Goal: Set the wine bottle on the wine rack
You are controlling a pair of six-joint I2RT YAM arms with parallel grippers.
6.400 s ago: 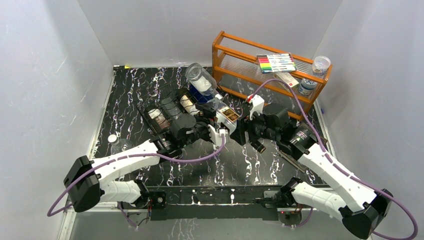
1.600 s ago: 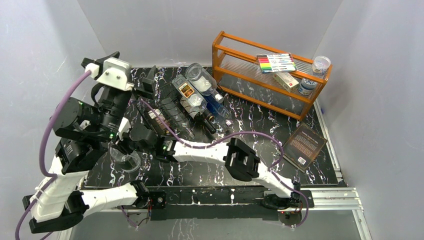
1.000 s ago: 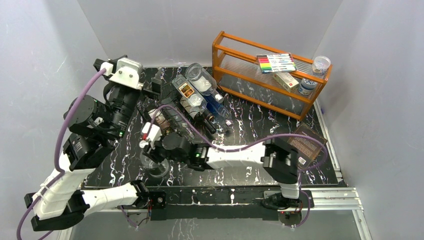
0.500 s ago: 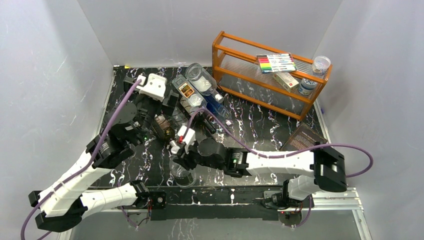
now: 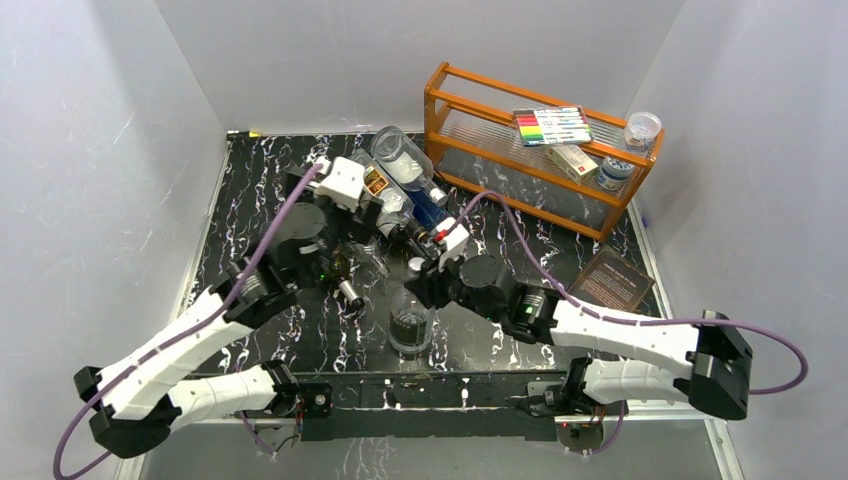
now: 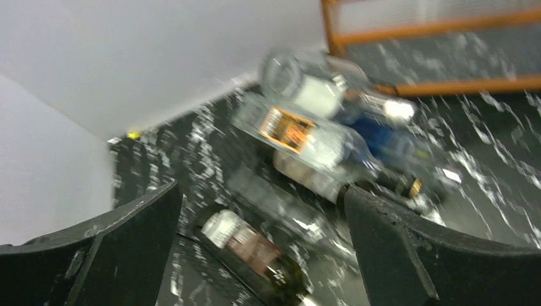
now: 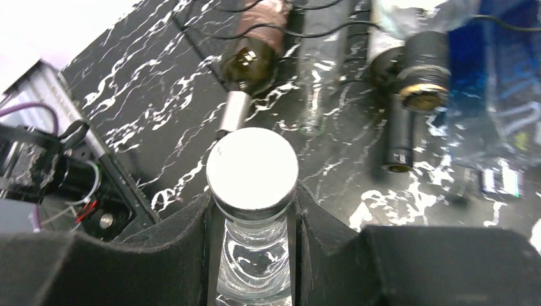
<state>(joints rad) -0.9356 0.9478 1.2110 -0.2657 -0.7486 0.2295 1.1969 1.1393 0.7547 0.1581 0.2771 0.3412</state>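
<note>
A clear glass wine bottle with a silver cap hangs upright over the table's front middle. My right gripper is shut on its neck just below the cap, also seen from above. The black wire wine rack lies at the back left and holds several lying bottles. Among them are a dark bottle with a pinkish label and a clear one with an orange label. My left gripper stands open above the rack with nothing between its fingers; the top view shows it too.
An orange wooden shelf at the back right carries markers and small jars. A dark book lies at the right. A blue bottle lies beside the rack's right end. Grey walls close in on three sides.
My right arm has carried the clear bottle from the front left to the front middle. My left arm has swung from the back left corner to above the rack, still open.
</note>
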